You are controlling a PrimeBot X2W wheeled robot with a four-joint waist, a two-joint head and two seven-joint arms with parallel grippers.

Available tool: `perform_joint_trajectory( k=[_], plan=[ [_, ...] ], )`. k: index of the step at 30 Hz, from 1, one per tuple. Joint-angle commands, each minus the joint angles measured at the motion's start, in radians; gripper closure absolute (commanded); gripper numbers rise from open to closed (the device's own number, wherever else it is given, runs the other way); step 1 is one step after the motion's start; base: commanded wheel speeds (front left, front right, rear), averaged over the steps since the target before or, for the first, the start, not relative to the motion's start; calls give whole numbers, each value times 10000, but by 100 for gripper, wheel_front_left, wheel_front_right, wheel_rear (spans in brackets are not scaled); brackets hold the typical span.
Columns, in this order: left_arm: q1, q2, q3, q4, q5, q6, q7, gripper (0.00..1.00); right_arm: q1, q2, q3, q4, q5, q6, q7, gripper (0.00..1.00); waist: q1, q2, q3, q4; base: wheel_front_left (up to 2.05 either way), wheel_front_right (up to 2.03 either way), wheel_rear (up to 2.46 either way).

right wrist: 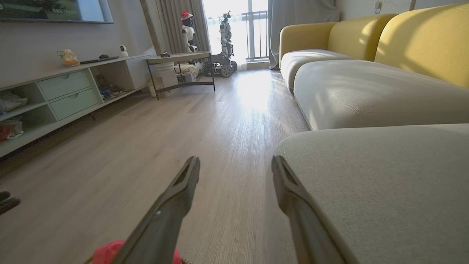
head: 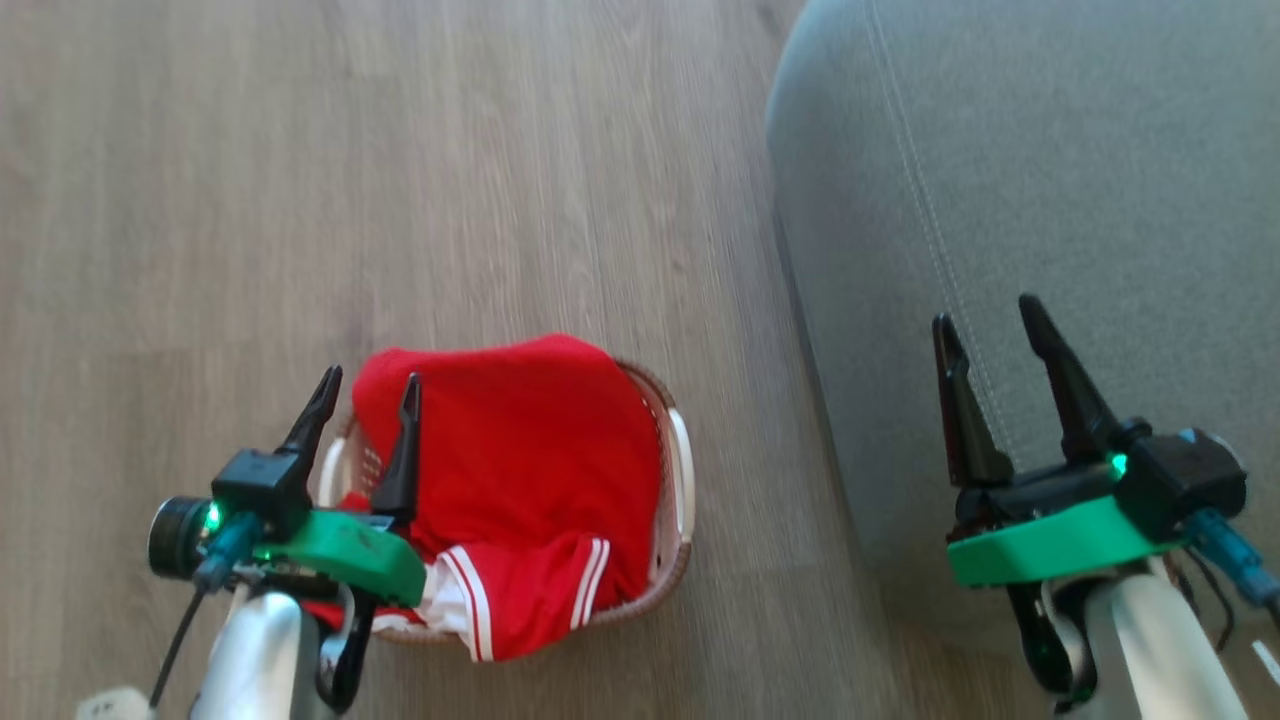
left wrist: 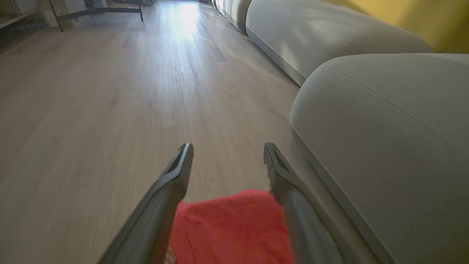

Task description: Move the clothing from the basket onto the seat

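The red clothing (head: 520,470) with white stripe trim is heaped in the cream basket (head: 680,470) on the wood floor, spilling over its near rim. My left gripper (head: 368,382) hovers open above the basket's left side, fingers empty; in the left wrist view the clothing (left wrist: 231,227) lies below the open left gripper (left wrist: 226,148). The grey seat (head: 1050,200) fills the right of the head view. My right gripper (head: 987,315) stands open over the seat's front edge, holding nothing; the right wrist view shows the right gripper (right wrist: 234,159) beside the seat (right wrist: 384,176).
Bare wood floor (head: 300,200) stretches left and beyond the basket. Further grey sofa cushions (right wrist: 359,88) with yellow backrests line the right. A low shelf unit (right wrist: 62,95) runs along the left wall, and a small table (right wrist: 179,58) stands far ahead near the window.
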Motion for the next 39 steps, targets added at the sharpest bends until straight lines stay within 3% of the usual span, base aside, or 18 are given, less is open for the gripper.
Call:
perform_joint_trajectory(
  k=[1,14,27,39],
  plan=[
    [-521,261,286,155,-55,3,-124,0,-400,70,183,-423,-77,-2,-91,0,-1,0,514,-227,0,0,0],
    [-3028,733,-217,4559,-430,-63,-122,0,-1201,111,56,-776,61,-2,-92,0,-1,0,2449,-717,0,0,0],
    [-5160,1170,-903,7766,-489,-73,146,0,-1981,115,13,-1096,222,-2,-92,0,-1,0,4162,-853,0,0,0],
    [-6245,1687,-2121,9301,520,-70,703,0,-2407,115,62,-1216,356,-2,-92,0,-1,0,5290,-967,0,0,0]
  ],
)
